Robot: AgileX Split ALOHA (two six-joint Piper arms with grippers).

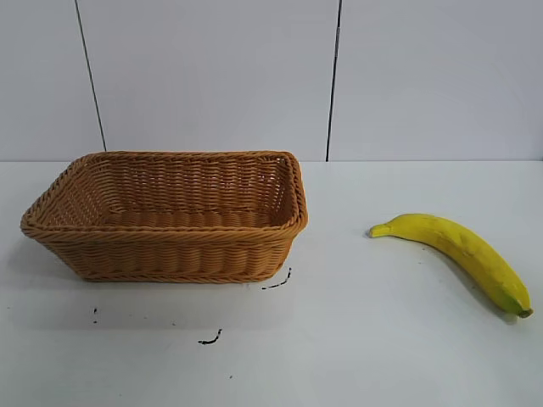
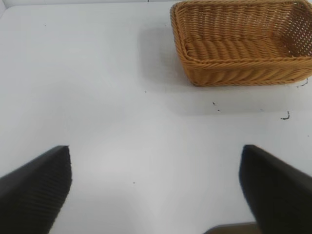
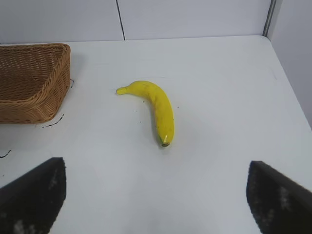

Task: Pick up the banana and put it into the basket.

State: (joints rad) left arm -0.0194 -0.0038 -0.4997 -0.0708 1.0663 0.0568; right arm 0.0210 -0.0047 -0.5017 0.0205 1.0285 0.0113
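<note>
From the exterior view, a long curved yellow banana with a greenish tip lies flat on the white table, well apart from the orange-brown woven wicker basket on the left, which sits empty; neither arm shows here. A few small black marks dot the table near the basket, and nothing stands between fruit and basket. In the left wrist view, the left gripper hangs over bare table with its dark fingers spread wide and holding nothing, the basket farther off. In the right wrist view, the right gripper is likewise wide open and empty, the banana ahead of it. The pickup looks not yet begun; the right arm seems better placed, and would do well to close across the banana's thick middle, at right angles to its length.
</note>
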